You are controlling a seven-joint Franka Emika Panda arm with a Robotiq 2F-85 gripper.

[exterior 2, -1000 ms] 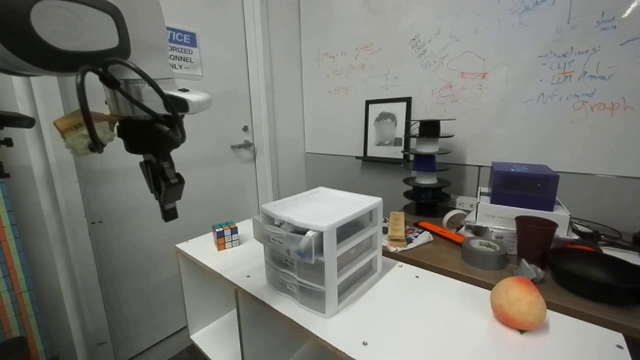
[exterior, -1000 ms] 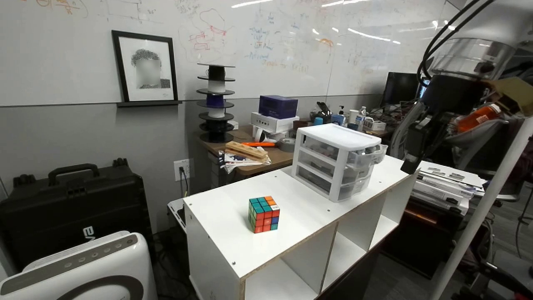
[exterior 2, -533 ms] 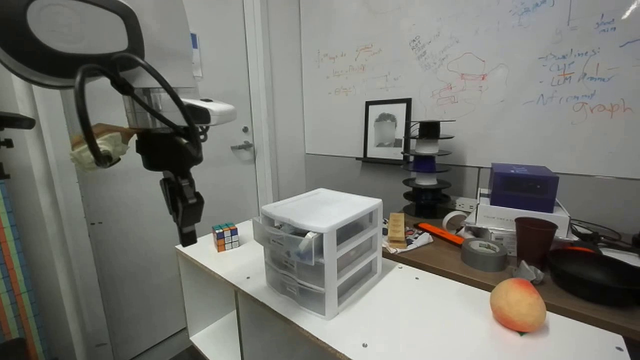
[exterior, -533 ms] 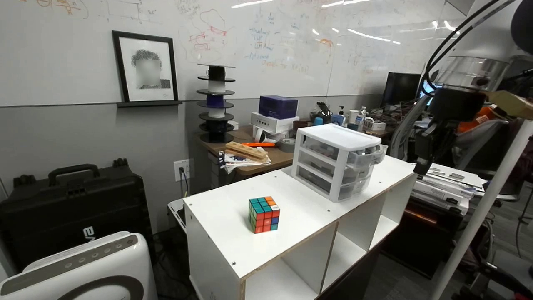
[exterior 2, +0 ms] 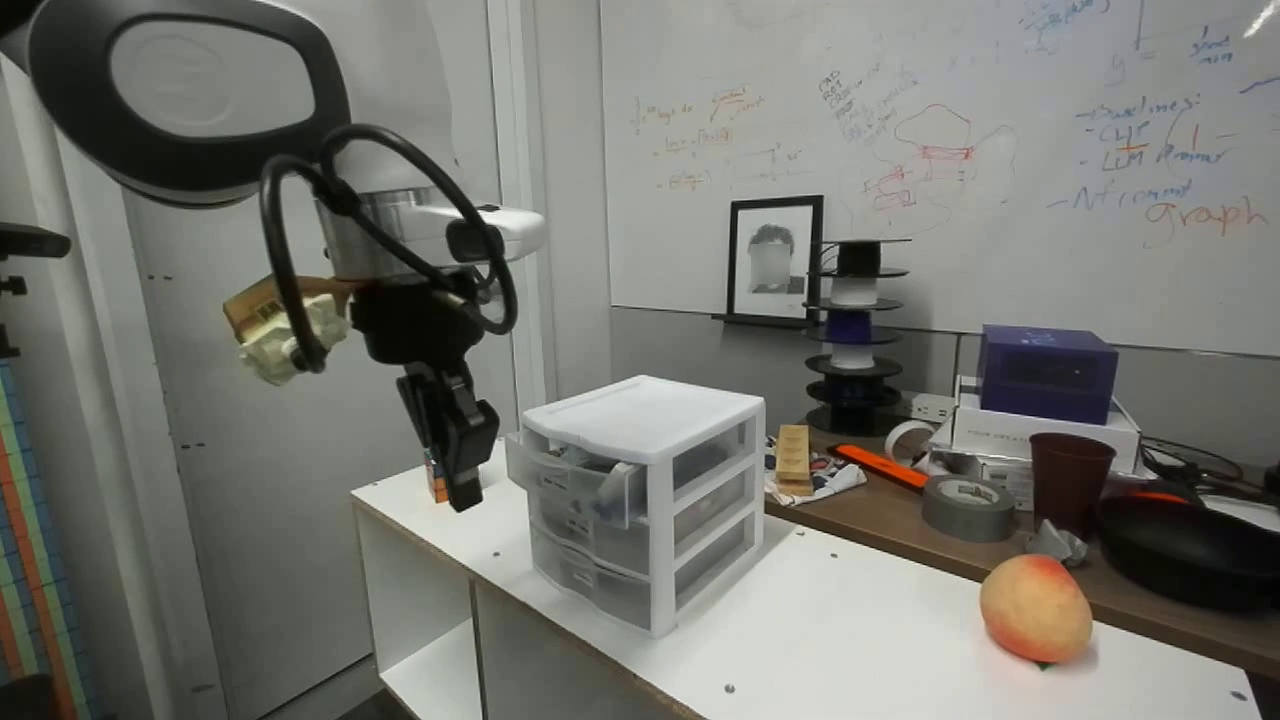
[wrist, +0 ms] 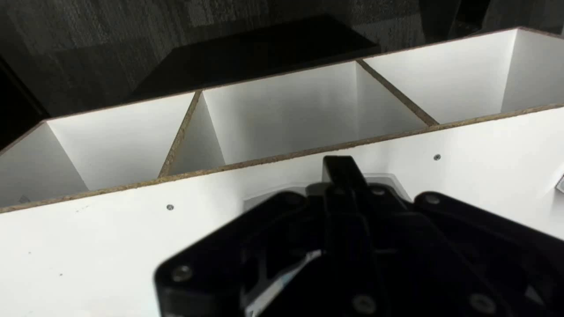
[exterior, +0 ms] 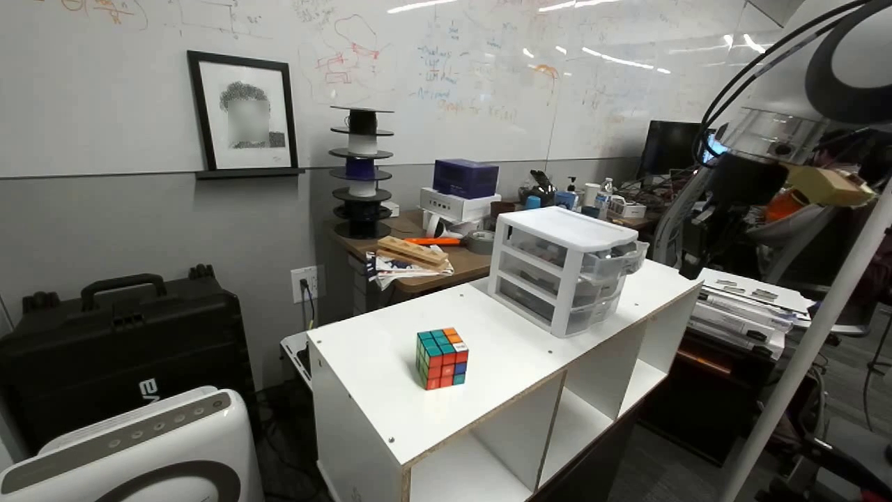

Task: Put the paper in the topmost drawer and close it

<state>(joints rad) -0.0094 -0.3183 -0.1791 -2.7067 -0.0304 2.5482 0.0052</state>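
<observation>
Out in front of the pulled-out top drawer (exterior 2: pixel 570 492) hangs the gripper (exterior 2: pixel 465 495) — jaws closed together, nothing seen between them. Drawer face lies just beside the fingertips, a gap showing in both exterior views, and runs straight back into the unit (exterior 2: pixel 645 405); so the next move likely calls for a level push on that face, along the slide, not a grasp. Whether the tips sit at its height is hard to judge.

Paper: can't pin it down. Drawer holds a jumble (exterior 2: pixel 615 485), pale and dark bits; my guess is it's in there. Crumpled wad (exterior 2: pixel 1058 546) shows by the cup (exterior 2: pixel 1071 480), base hidden by the fruit (exterior 2: pixel 1037 607) — can't say if that's the one. Gripper blocks much of the wrist view; pale edge (wrist: pixel 390 179) behind it, probably drawer or unit. Cube (exterior 2: pixel 438 488) mostly hidden behind the gripper in an exterior view.
</observation>
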